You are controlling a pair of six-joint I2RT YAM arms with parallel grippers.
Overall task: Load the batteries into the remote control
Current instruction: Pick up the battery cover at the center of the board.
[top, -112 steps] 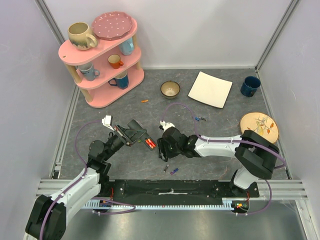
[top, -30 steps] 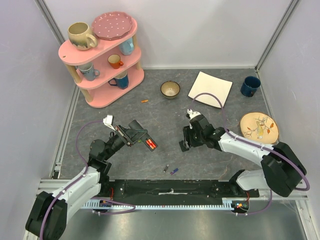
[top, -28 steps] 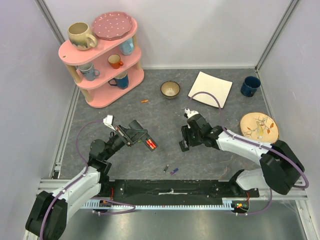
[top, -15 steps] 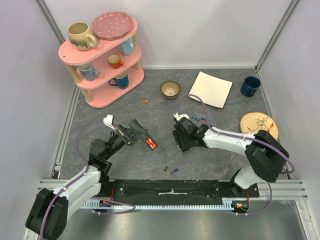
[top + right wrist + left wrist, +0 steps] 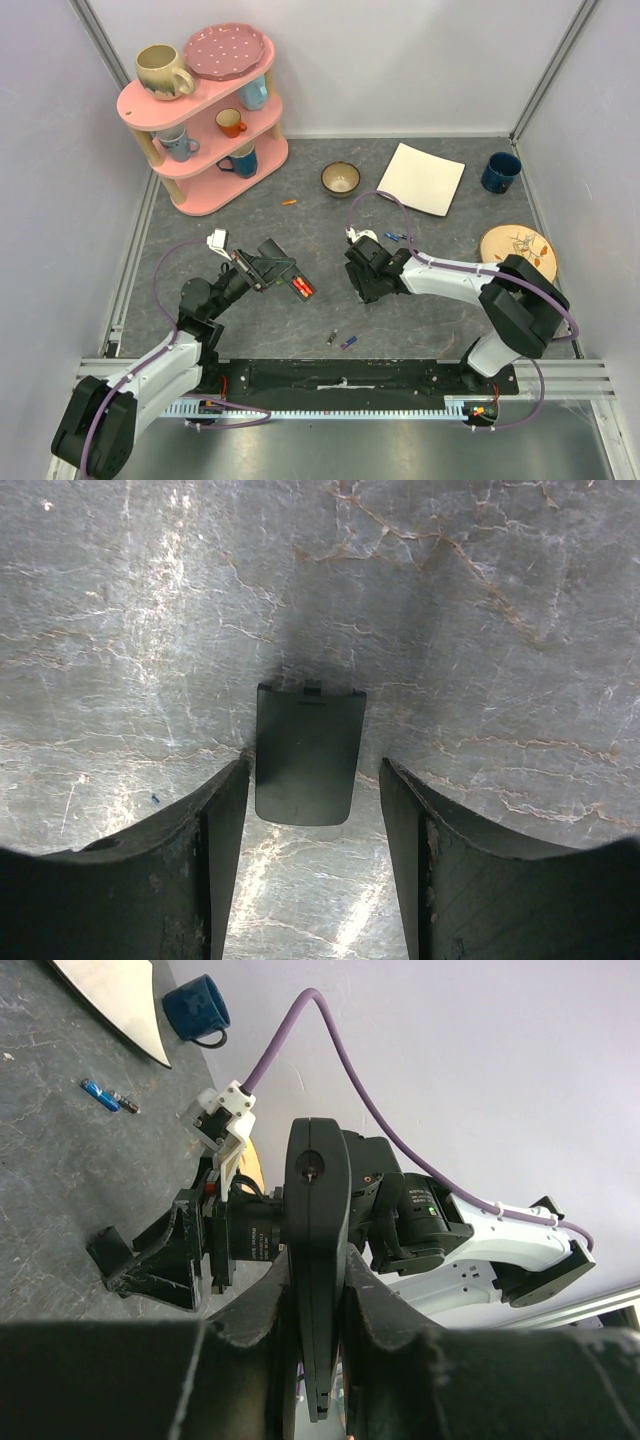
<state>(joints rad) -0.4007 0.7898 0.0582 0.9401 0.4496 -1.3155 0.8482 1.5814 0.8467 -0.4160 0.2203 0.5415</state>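
My left gripper is shut on the black remote control and holds it tilted above the table. Two red batteries sit in its open end. In the left wrist view the remote stands edge-on between my fingers. My right gripper is open, low over the table, to the right of the remote. In the right wrist view a small black battery cover lies flat between its open fingers. Loose batteries lie on the table: orange, blue, grey, purple-blue.
A pink three-tier shelf with mugs and a plate stands at the back left. A small bowl, a white square plate and a dark blue mug stand at the back. A round patterned plate lies at the right.
My right gripper has swung rightward, away from the remote, and now sits over the battery cover. My left gripper and the remote have not moved.
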